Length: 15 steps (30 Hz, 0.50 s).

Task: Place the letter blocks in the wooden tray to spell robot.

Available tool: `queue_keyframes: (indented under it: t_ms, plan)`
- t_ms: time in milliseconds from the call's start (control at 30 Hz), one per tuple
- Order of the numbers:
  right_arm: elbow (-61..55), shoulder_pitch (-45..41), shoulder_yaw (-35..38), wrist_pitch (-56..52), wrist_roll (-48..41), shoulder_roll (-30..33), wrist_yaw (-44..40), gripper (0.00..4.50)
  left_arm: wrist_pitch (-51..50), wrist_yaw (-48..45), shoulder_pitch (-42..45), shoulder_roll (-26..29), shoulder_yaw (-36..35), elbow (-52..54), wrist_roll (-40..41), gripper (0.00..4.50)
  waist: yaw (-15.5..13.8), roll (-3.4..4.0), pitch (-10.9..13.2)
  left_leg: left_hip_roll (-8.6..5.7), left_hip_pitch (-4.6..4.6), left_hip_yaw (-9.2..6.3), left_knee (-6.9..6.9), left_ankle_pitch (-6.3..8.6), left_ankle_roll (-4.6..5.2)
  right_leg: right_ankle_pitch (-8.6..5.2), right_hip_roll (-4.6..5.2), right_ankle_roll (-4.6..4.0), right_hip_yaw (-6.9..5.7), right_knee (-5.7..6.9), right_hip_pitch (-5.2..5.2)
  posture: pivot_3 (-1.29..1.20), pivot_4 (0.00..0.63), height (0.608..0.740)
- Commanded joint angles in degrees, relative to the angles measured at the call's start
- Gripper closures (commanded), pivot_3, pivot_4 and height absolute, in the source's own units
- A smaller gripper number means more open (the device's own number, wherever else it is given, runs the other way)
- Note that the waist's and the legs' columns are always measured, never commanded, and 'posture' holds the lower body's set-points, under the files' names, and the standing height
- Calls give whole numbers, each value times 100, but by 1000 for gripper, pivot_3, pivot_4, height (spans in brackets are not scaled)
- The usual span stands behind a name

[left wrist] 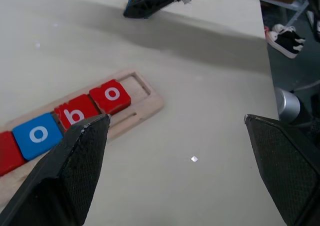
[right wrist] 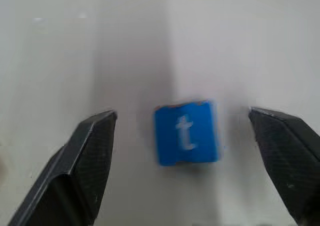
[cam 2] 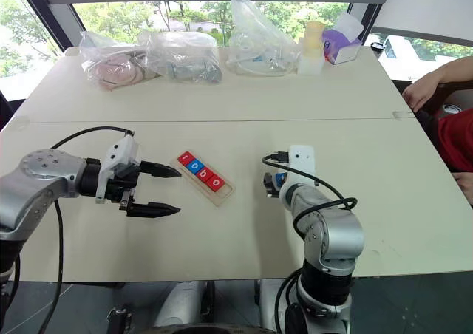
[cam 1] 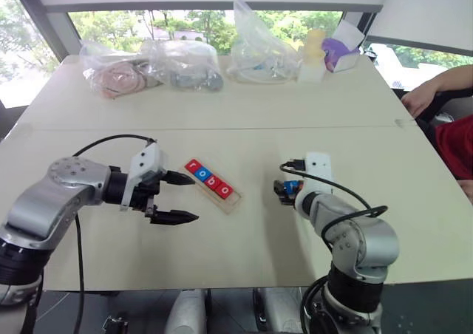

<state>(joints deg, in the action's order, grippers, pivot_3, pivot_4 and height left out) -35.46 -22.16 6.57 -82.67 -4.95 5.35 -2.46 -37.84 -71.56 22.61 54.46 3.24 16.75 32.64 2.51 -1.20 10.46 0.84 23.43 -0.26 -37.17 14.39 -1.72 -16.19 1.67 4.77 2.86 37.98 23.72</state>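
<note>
**Ana:** Beyond the windows it's all trees; nearer, the pale table (cam 1: 244, 105) carries clear bags (cam 1: 151, 68) along its far edge and the work in the middle. A person's arm (cam 1: 436, 90) rests at the far right corner.

**Ben:** Where do things stand?

**Ana:** The wooden tray (cam 1: 233, 201) lies at a slant near the centre, with four letter blocks (cam 1: 208, 179) seated in it reading r, o, b, o. The last slot, at the end nearer the robot, is bare. The left gripper (cam 1: 177, 197) hovers just beside the tray, jaws spread wide and empty.

**Ben:** And the t?

**Ana:** The blue t block (right wrist: 186, 132) sits on the table, well apart from the tray, in front of the right gripper (right wrist: 182, 136). Those jaws are released, one either side of it, touching nothing.

**Ben:** What might spoil it?

**Ana:** The tile looks slightly askew between the jaws, though the wrist view is blurred, so I wouldn't swear to it. If they close on it crooked, it could twist or squirt out. Then the slot is snug: a tilted tile might catch on the rim or ride up on the neighbouring o. A hard push could slide the tray itself, since nothing pins it. The left gripper also hangs close enough to crowd the approach.
</note>
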Motion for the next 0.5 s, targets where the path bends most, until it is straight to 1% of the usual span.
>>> queue_keyframes:
  t_ms: [33, 100, 167, 200, 233, 267, 333, 400, 500]
  plan:
    - [241, -417, 308, 1202, -742, 1092, -1570, 77, 120, -289, 210, 73, 6, -171, -18, 0, 3, -4, -2, 0, -1, 2, 0, 0, 0, 1, -1, 2, 1, -3, -2, 0, 150, 735]
    - [760, -125, 280, 2614, -1197, 2417, -3556, 77, 153, -477, 315, 105, 76, -216, -33, 0, 1, -6, -1, 2, -5, -3, 4, 2, 3, 1, -9, 7, -2, -6, -8, 0, 150, 735]
    - [1381, 115, 242, 3734, -1375, 3238, -4815, 77, 153, -613, 401, 134, 132, -226, -47, 0, -14, -9, -1, -1, -4, -4, 9, 9, 15, -8, -13, 23, -11, -12, -21, 0, 150, 735]
    - [1764, 176, 153, 4281, -1363, 3518, -5276, 77, 170, -667, 437, 150, 155, -241, -71, 0, -11, -8, 0, 0, -7, -7, 8, 14, 24, -11, -14, 25, -15, -12, -26, 0, 150, 735]
    - [2030, 196, 50, 4665, -1344, 3689, -5555, 77, 198, -719, 456, 164, 163, -272, -95, 0, -9, -9, 0, 0, -6, -6, 9, 16, 28, -11, -16, 26, -15, -13, -27, 0, 150, 735]
    - [2555, 167, -149, 5208, -1242, 3913, -6040, 77, 198, -762, 484, 192, 168, -277, -111, 0, 11, -9, 0, 0, -6, -6, 8, 17, 29, -11, -16, 26, -14, -13, -26, 0, 150, 735]
    - [3604, -66, -625, 6238, -931, 4116, -6748, 77, 147, -831, 496, 274, 116, -254, -80, 0, 47, -11, 2, 3, -8, -2, 7, 17, 29, -11, -17, 26, -5, -11, -23, 0, 150, 735]
    - [4205, -263, -881, 6846, -770, 4120, -7041, 77, 127, -879, 466, 336, 67, -235, -51, 0, 66, -10, 3, 5, -14, -1, 2, 17, 29, -10, -18, 25, -3, -9, -24, 0, 150, 735]
    - [5168, -675, -1301, 7568, -532, 3896, -7429, 77, 64, -883, 217, 539, -54, 14, 0, 0, 101, -8, 4, 7, -16, -1, -4, 17, 29, -10, -17, 25, 0, 1, -23, 0, 150, 735]
